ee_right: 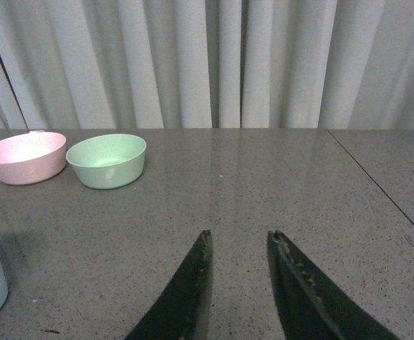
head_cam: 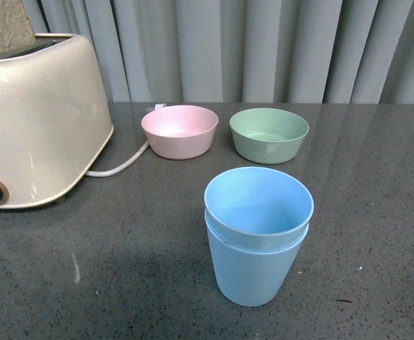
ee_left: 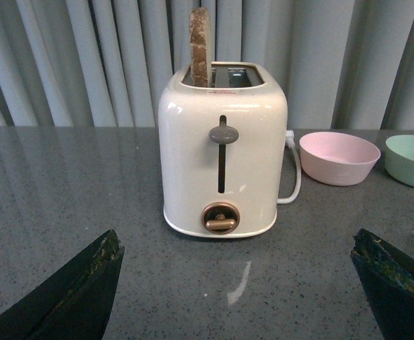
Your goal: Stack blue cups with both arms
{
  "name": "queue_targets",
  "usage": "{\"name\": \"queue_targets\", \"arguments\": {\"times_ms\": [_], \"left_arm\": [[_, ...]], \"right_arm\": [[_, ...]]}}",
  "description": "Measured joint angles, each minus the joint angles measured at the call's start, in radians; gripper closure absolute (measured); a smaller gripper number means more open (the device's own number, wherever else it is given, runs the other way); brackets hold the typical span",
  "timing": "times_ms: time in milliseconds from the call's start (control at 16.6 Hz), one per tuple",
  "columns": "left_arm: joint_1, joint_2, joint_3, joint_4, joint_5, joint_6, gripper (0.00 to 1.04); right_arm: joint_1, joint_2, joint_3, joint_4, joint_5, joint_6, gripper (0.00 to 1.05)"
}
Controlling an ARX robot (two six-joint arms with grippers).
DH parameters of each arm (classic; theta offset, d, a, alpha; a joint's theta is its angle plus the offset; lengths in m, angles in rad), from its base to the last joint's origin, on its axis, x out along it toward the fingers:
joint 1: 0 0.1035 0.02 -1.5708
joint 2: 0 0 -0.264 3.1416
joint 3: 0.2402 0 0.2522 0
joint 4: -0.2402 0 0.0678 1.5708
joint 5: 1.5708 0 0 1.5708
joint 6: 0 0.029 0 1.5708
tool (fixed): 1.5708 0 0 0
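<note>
Both pincers are off the cups and holding nothing. Left gripper (ee_left: 239, 283) has its jaws spread really wide, pointed at the toaster (ee_left: 222, 149), which is kinda random since the toaster isn't part of the job. Right gripper (ee_right: 239, 283) has its fingers much closer together with just a narrow gap, nothing between them, aimed at bare counter.

From where I'm standing the blue cups (head_cam: 258, 234) look done: one sits nested inside the other, rims almost level, upright on the grey countertop (head_cam: 122, 269). If you treat the counter like a clock face from the robot's side, the stack is near the middle, slightly toward 6. Pink bowl (head_cam: 180, 130) is off at about 11, green bowl (head_cam: 269, 134) at roughly 12, both well apart from the stack. Toaster sits way out at 9 to 10, with a slice of bread (ee_left: 199, 47) sticking up from it.

My guess is the arms are parked clear so nothing bumps the stack. You can just catch the edge of a cup in the right wrist view.
</note>
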Motion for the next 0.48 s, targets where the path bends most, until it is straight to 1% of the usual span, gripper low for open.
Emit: {"name": "queue_targets", "arguments": {"times_ms": [60,180,421,481], "left_arm": [[0.000,0.000,0.000,0.000,0.000,0.000,0.07],[0.000,0.000,0.000,0.000,0.000,0.000,0.07],[0.000,0.000,0.000,0.000,0.000,0.000,0.07],[0.000,0.000,0.000,0.000,0.000,0.000,0.07]], "right_arm": [[0.000,0.000,0.000,0.000,0.000,0.000,0.74],[0.000,0.000,0.000,0.000,0.000,0.000,0.50],[0.000,0.000,0.000,0.000,0.000,0.000,0.06],[0.000,0.000,0.000,0.000,0.000,0.000,0.06]]}}
